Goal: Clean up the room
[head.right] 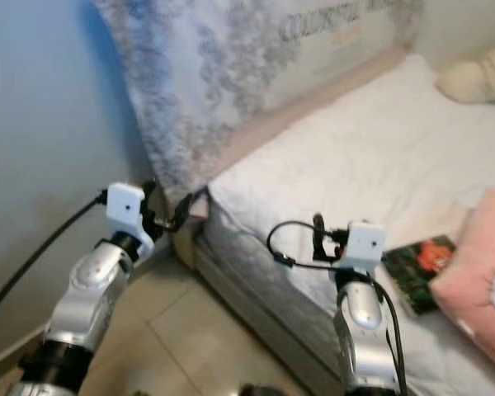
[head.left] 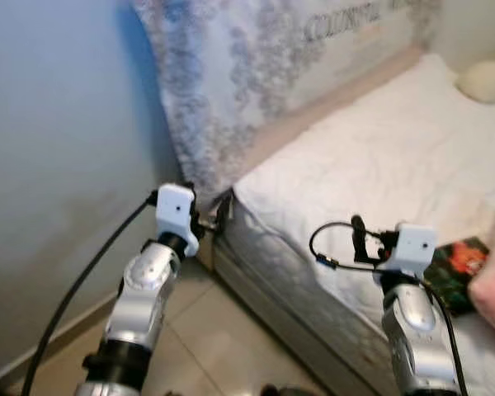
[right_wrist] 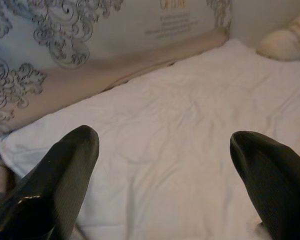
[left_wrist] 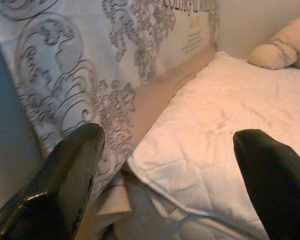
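Note:
A bed with a white sheet fills the right half of the eye views. On it lie a cream pillow at the far end, a pink pillow at the near right, and a dark flat book with a red flower print. My left gripper hovers open at the bed's near left corner, beside the patterned panel. My right gripper is raised over the bed's near edge, open, with nothing between its fingers. The book lies just right of it.
The grey patterned panel leans against the wall behind the bed, with a beige strip along its base. A pale blue wall stands on the left. Tiled floor runs between wall and bed frame. Black cables trail from both wrists.

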### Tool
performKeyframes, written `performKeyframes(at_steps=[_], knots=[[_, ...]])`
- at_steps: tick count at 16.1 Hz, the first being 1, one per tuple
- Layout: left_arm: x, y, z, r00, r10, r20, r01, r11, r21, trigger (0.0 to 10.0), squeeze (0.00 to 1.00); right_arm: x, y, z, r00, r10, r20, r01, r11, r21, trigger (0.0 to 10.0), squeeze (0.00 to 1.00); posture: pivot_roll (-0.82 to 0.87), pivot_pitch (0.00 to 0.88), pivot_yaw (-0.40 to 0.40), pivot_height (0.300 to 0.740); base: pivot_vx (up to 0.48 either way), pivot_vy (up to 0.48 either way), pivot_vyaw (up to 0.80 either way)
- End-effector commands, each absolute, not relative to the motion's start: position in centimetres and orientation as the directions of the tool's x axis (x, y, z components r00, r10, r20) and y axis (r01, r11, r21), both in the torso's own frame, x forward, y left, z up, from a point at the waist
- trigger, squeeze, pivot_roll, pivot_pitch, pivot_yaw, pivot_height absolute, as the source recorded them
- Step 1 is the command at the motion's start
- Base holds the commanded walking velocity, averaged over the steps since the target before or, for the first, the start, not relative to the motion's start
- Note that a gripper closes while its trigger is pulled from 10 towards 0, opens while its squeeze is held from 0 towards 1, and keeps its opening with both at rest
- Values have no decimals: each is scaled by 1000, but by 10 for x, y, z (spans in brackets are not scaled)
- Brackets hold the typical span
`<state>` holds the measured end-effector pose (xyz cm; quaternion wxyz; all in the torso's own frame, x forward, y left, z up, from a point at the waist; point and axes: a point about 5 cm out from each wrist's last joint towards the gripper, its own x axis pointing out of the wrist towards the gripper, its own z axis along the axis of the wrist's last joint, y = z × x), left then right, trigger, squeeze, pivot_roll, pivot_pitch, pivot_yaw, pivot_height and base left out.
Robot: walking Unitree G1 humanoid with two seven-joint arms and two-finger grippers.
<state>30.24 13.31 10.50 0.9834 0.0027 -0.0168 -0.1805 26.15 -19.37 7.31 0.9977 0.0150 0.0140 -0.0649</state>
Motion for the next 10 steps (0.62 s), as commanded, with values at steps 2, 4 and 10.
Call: performKeyframes(at_steps=[2, 4, 10], knots=[[307, 128, 112, 931, -359, 62, 359, 933, 11, 10000, 0, 264, -200, 88, 989, -141, 39, 140, 990, 26, 10000, 0, 104, 0, -51, 740, 0, -234, -722], [307, 128, 109, 935, -350, 54, 350, 937, 15, 10000, 0, 263, -196, 89, 991, -121, 52, 121, 993, 11, 10000, 0, 105, 0, -51, 740, 0, 0, -719], [313, 134, 105, 946, -323, 29, 322, 946, 32, 10000, 0, 263, -210, 83, 980, -197, 15, 196, 979, 52, 10000, 0, 89, 0, -40, 740, 0, 0, -714]])
